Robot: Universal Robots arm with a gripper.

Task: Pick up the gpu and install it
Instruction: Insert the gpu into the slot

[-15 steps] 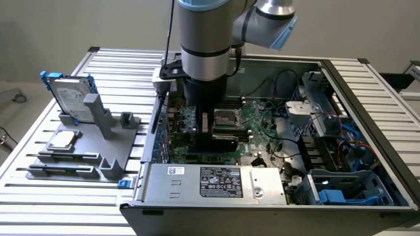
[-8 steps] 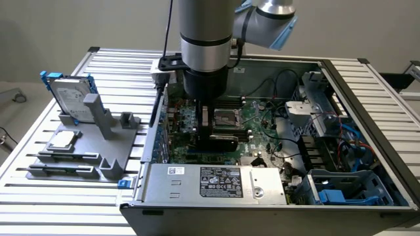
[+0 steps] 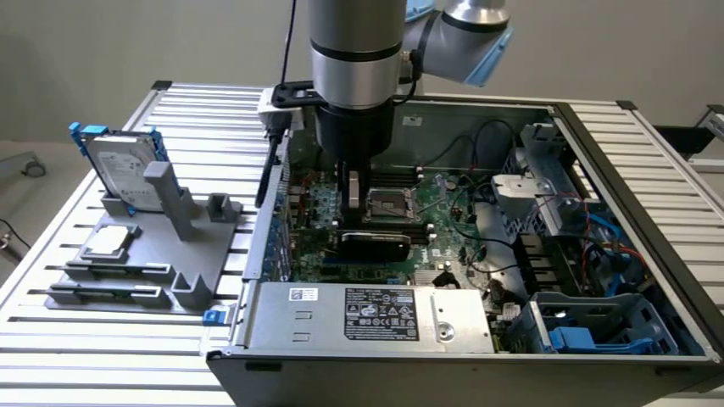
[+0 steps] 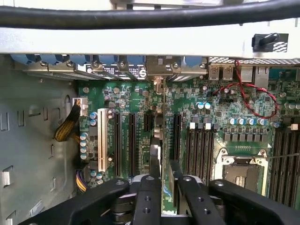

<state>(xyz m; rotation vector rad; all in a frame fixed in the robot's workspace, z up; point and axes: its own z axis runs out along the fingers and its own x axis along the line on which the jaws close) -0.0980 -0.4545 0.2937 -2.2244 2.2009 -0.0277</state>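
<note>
The gpu (image 3: 374,246) stands on edge over the motherboard (image 3: 453,229) inside the open computer case (image 3: 633,170), its glossy black shroud turned toward the exterior camera. My gripper (image 3: 358,212) reaches straight down onto its top edge. In the wrist view the gpu (image 4: 167,199) appears edge-on as a thin green board, lined up with the expansion slots (image 4: 131,140). The gripper (image 4: 165,178) has one black finger (image 4: 147,197) on each side of the card, not yet shut on it.
A grey holder (image 3: 181,288) at the exterior view's left carries a hard drive in a blue frame (image 3: 119,165) and a small CPU chip (image 3: 110,242). The CPU socket (image 3: 391,203), cables (image 4: 248,98) and the power supply (image 3: 362,318) surround the card.
</note>
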